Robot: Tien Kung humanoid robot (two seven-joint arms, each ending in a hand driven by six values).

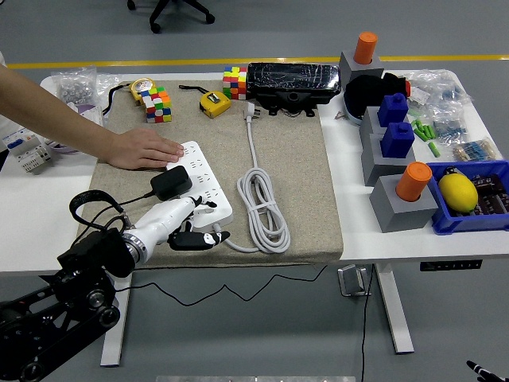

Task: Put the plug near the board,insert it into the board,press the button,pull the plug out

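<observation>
A white power strip (205, 185) lies on the grey mat (294, 175). A black plug (171, 183) stands on the strip's left side, its black cord trailing off to the left. I cannot tell how deep it sits. A person's hand (143, 149) rests flat on the strip's far end. My left hand (197, 227) hovers by the strip's near end, just short of the plug, with its black fingers (199, 238) holding nothing. The strip's white cable (262, 208) lies coiled to the right.
Colour cubes (157, 104), a yellow tape measure (214, 103) and a black box (293, 81) line the mat's far edge. Grey blocks with orange cylinders (412, 181) and a blue bin with a lemon (458, 193) stand on the right.
</observation>
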